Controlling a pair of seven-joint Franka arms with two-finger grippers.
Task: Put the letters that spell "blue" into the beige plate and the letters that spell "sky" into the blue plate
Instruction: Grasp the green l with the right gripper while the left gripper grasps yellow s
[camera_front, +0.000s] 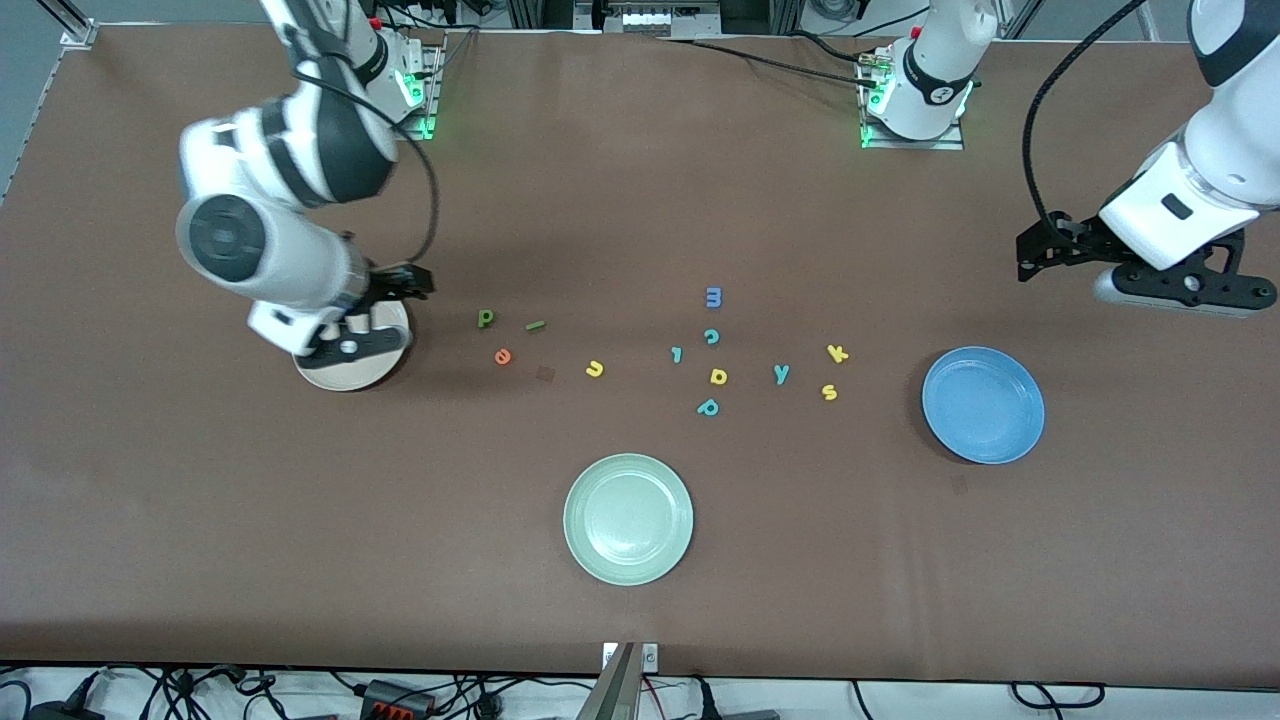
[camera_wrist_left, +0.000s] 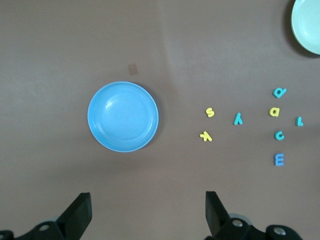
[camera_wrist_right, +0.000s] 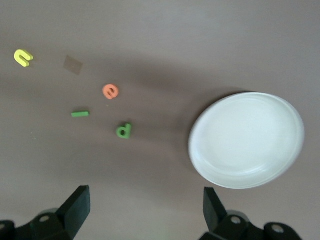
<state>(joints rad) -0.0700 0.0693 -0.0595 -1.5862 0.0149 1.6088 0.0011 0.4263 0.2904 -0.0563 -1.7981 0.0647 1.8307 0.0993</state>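
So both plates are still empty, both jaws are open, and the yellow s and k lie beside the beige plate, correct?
Not quite. The yellow s and k lie beside the blue plate, not the beige plate; the front view shows it. Both plates are empty, and the left gripper and right gripper have open jaws.

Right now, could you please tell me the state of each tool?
Left tool: open, empty, over the table by the blue plate.
Right tool: open, empty, over the beige plate.

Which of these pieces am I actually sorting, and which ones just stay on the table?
Sorting:
green b, green bar, yellow u, orange e, beige plate;
yellow s, yellow k, teal y, blue plate.

Stays:
pale green plate, blue m, teal c, yellow d, teal p, small teal letter.
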